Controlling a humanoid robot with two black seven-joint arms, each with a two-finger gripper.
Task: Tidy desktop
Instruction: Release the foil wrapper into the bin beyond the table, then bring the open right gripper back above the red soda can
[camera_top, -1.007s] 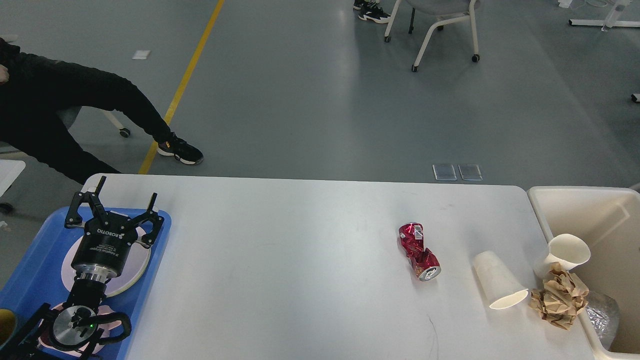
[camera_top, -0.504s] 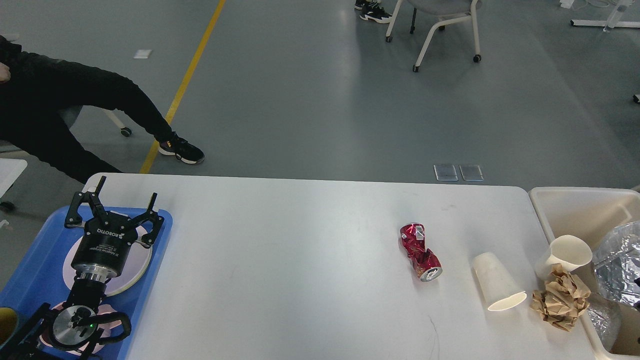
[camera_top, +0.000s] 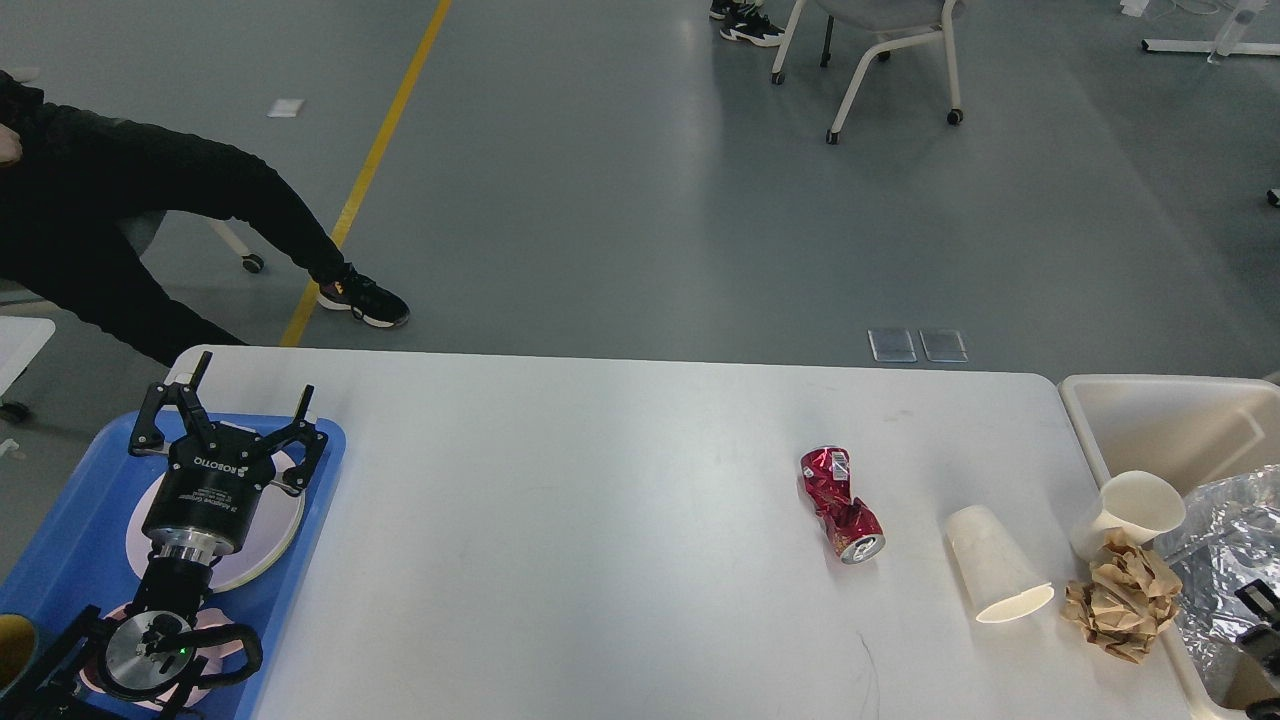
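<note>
The white desktop (camera_top: 600, 520) holds a crushed red can (camera_top: 840, 505), a white paper cup on its side (camera_top: 995, 570), a second white cup (camera_top: 1130, 510) at the right edge, and a crumpled brown paper ball (camera_top: 1120, 595). My left gripper (camera_top: 257, 378) is open and empty above the blue tray (camera_top: 60, 560) at the left. Only dark parts of my right gripper (camera_top: 1260, 620) show at the bottom right edge, against a crumpled silver foil (camera_top: 1225, 550) over the beige bin (camera_top: 1170, 420). I cannot tell its fingers apart.
The tray holds a pale round plate (camera_top: 285, 515) under my left arm, and something yellow (camera_top: 12, 645) shows at its near corner. A seated person's legs (camera_top: 200, 200) are beyond the table's far left. A chair (camera_top: 880, 50) stands far back.
The silver foil rose into view over the bin at the right, then dropped lower, and dark parts of my right gripper appeared beside it. My left gripper has not moved.
</note>
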